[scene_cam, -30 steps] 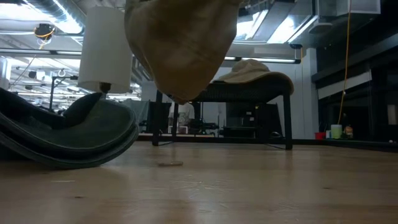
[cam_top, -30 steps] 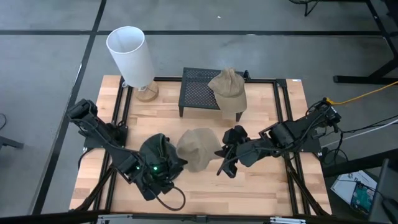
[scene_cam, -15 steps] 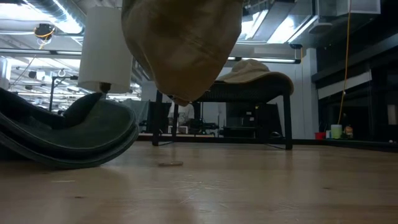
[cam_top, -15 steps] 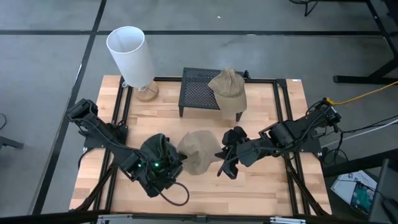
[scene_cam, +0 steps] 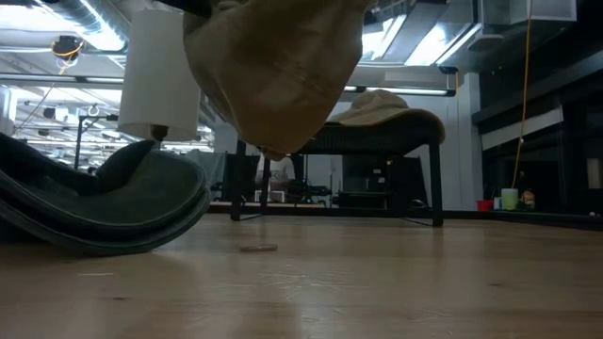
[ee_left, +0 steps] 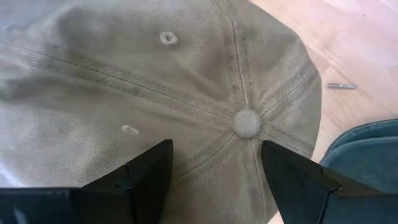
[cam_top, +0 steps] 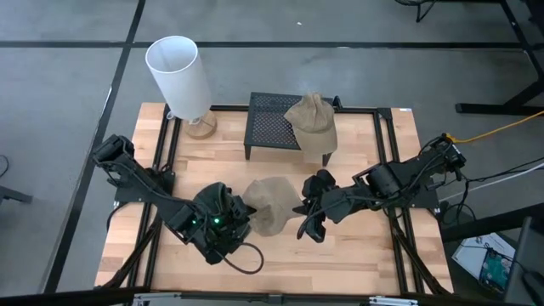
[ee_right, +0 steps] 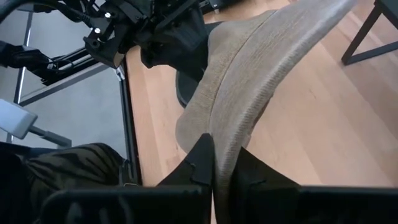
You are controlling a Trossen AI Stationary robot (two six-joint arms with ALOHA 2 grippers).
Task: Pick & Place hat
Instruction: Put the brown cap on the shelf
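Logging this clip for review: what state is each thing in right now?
Tan hat: lifted off the table, pinched at its edge by the right tool.
Left tool: open, against the tan hat's crown.
Dark green hat: lying on the table.
Second tan hat: resting on the black mesh stand.
Lamp: upright.

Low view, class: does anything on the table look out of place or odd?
Yes. A small metal piece, perhaps a screw, lies loose on the wooden table under the tan cap that hangs clear of the surface, pinched in the right tool. The dark green cap lies tilted at the side.
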